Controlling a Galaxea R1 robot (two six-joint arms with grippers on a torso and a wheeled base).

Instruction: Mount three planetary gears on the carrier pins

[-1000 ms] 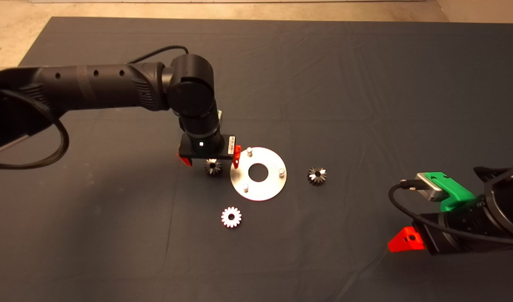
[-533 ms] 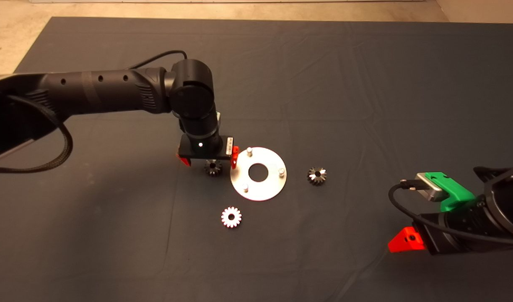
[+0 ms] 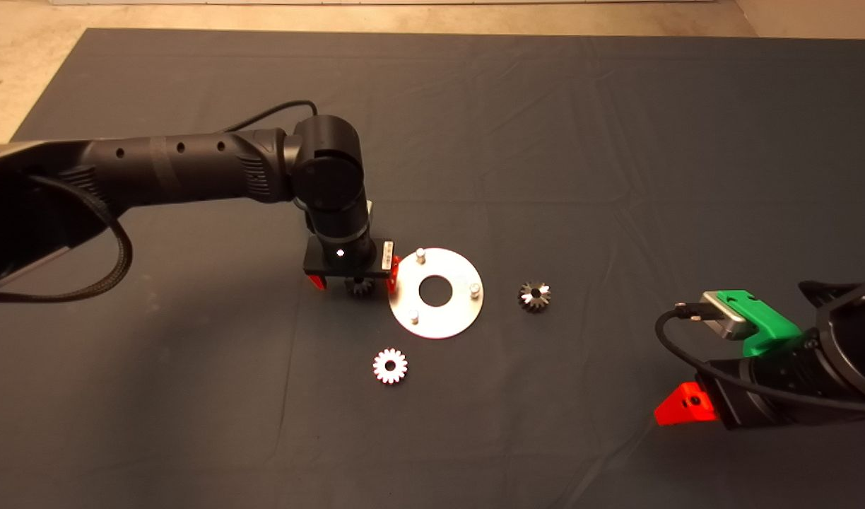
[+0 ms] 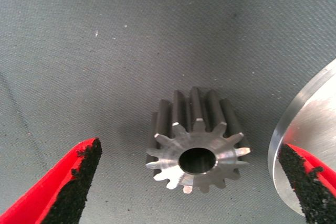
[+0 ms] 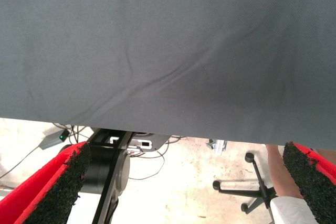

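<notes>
The silver round plate [image 3: 436, 293] lies mid-mat with three carrier pins [image 3: 420, 253] standing bare; its edge shows in the left wrist view [image 4: 304, 145]. One dark gear [image 3: 360, 285] lies on the mat just left of the plate. My left gripper [image 3: 355, 280] is open and low over it, one finger on each side, not touching; the gear [image 4: 196, 140] lies between the pads [image 4: 79, 182]. A second dark gear [image 3: 535, 295] lies right of the plate. A bright silver gear [image 3: 390, 366] lies in front of the plate. My right gripper [image 3: 683, 406] is parked open at the lower right.
The dark mat [image 3: 616, 141] has creases. Past its edge the right wrist view shows floor, cables, a black stand [image 5: 113, 174], an office chair base [image 5: 247, 190] and a person's leg [image 5: 281, 171].
My left gripper has come down over the gear left of the plate, so its fingers now straddle the gear. The right arm has not moved.
</notes>
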